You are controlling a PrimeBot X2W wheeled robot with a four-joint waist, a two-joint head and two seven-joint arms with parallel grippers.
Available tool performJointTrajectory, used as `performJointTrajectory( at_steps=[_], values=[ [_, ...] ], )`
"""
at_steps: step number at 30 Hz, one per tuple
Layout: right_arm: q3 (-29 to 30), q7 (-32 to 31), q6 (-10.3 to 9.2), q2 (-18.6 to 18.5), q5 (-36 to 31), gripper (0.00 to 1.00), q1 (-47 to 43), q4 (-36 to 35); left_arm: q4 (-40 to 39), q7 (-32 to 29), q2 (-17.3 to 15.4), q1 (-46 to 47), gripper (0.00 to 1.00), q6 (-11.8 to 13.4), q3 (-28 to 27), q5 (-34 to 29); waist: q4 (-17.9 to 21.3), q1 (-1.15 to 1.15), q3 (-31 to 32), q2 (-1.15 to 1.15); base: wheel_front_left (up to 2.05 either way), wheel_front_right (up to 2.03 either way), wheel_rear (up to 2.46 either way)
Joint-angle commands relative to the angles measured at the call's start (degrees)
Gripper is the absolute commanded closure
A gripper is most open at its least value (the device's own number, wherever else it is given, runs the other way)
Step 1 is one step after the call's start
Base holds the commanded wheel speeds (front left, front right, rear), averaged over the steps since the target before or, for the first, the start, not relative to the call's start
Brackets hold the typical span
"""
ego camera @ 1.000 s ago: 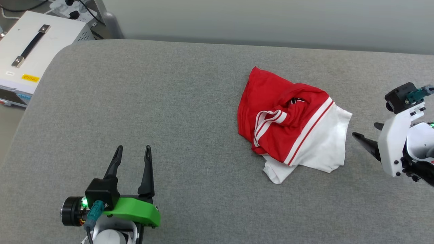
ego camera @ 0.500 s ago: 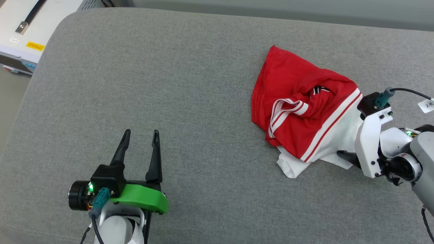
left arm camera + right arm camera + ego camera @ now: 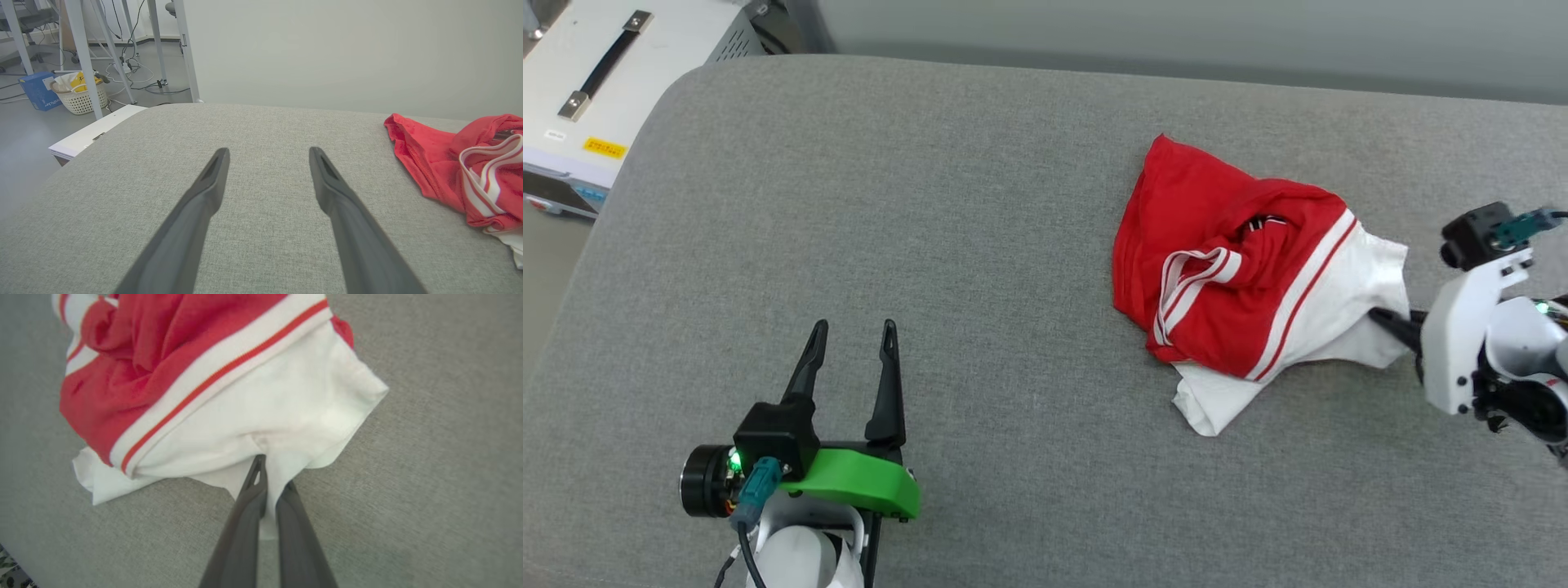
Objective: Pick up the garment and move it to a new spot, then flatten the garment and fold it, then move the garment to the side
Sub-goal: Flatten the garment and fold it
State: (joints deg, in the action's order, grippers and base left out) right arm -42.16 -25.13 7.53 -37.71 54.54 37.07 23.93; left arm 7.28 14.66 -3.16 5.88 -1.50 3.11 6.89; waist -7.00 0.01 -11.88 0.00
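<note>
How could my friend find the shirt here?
Look at the grey cloth-covered table. Toward its right side lies a crumpled red T-shirt with white sleeves, one sleeve pinched by the right gripper. It alone is red with striped trim.

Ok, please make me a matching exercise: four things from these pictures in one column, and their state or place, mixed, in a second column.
1 left gripper
2 right gripper
3 garment
4 white box

A crumpled on the grey surface
B open, holding nothing
C off the surface's far left corner
D shut on white cloth

Pairs: 1-B, 2-D, 3-A, 4-C
</note>
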Motion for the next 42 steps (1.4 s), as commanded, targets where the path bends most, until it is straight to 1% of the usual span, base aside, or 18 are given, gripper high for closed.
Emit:
performJointTrajectory(
  at_steps=[1,5,7,12,16,19,23,29,32,34,35,36,37,40,42],
  values=[
    [1.2,1.4,-0.04,-2.2,1.2,1.00,-1.6,-1.3,0.2,0.3,0.3,-0.8,0.00,0.1,-0.3,-0.2,0.9,-0.01,1.7,0.00,0.00,0.00,0.00],
    [5.5,3.6,-0.04,-7.3,4.0,1.00,-5.6,-4.0,0.1,0.3,0.3,-1.7,0.00,0.1,-0.7,-0.5,1.6,-0.01,2.9,0.00,0.00,0.00,0.00],
    [8.0,4.4,-0.04,-9.5,5.3,1.00,-8.1,-4.2,0.1,0.3,0.3,-2.0,0.00,0.0,-0.8,-0.7,1.9,-0.01,3.2,0.00,0.00,0.00,0.00],
    [13.5,4.5,-0.04,-12.9,8.6,1.00,-15.2,-2.5,0.1,0.3,0.3,-2.4,0.00,-0.1,-0.8,-0.8,2.4,-0.01,3.6,0.00,0.00,0.00,0.00],
    [17.0,4.0,-0.04,-14.7,10.7,1.00,-20.5,1.8,0.4,0.3,0.3,-2.5,0.00,-0.3,-0.7,-0.9,2.5,-0.01,3.8,0.00,0.00,0.00,0.00],
    [19.4,3.7,-0.04,-15.2,12.2,1.00,-23.5,5.6,0.5,0.3,0.3,-2.6,0.00,-0.3,-0.6,-1.0,2.5,-0.01,3.9,0.00,0.00,0.00,0.00],
    [21.8,2.9,-0.04,-14.7,13.6,1.00,-26.3,10.5,0.7,0.3,0.3,-2.7,0.00,-0.4,-0.3,-1.1,2.2,-0.01,4.1,0.00,0.00,0.00,0.00],
    [23.6,2.5,-0.04,-12.9,12.7,1.00,-28.5,19.8,1.0,0.3,0.3,-2.6,0.00,-0.5,0.3,-1.1,1.2,-0.01,4.0,0.00,0.00,0.00,0.00],
    [24.0,2.8,-0.04,-11.2,12.3,1.00,-28.4,21.5,1.1,0.3,0.3,-2.6,0.00,-0.5,0.1,-1.1,1.1,-0.01,4.0,0.00,0.00,0.00,0.00],
    [24.4,4.0,-0.04,-10.1,11.8,1.00,-27.8,22.0,1.3,0.3,0.3,-2.8,0.00,-0.4,0.0,-1.2,1.2,-0.01,4.3,0.00,0.00,0.00,0.00],
    [24.4,4.9,-0.04,-9.9,11.3,0.93,-27.5,22.0,1.4,0.3,0.3,-2.8,0.00,-0.4,0.0,-1.2,1.2,-0.01,4.4,0.00,0.00,0.00,0.00],
    [24.4,6.3,-0.04,-10.0,10.3,0.20,-27.1,21.8,1.5,0.3,0.3,-2.9,0.00,-0.4,0.0,-1.2,1.3,-0.01,4.7,0.00,0.00,0.00,0.00],
    [24.4,7.7,-0.04,-10.1,9.3,0.00,-26.8,21.6,1.6,0.3,0.3,-3.0,0.00,-0.4,0.0,-1.2,1.3,-0.01,4.9,0.00,0.00,0.00,0.00],
    [24.3,13.2,-0.04,-10.8,5.2,0.00,-25.7,20.0,1.7,0.3,0.3,-3.3,0.00,-0.5,-0.1,-1.5,1.6,-0.01,5.8,0.00,0.00,0.00,0.00],
    [24.8,16.2,-0.04,-10.6,3.5,0.00,-25.2,18.3,1.7,0.3,0.3,-3.6,0.00,-0.6,-0.3,-1.6,1.9,-0.01,6.4,0.00,0.00,0.00,0.00]
  ],
)
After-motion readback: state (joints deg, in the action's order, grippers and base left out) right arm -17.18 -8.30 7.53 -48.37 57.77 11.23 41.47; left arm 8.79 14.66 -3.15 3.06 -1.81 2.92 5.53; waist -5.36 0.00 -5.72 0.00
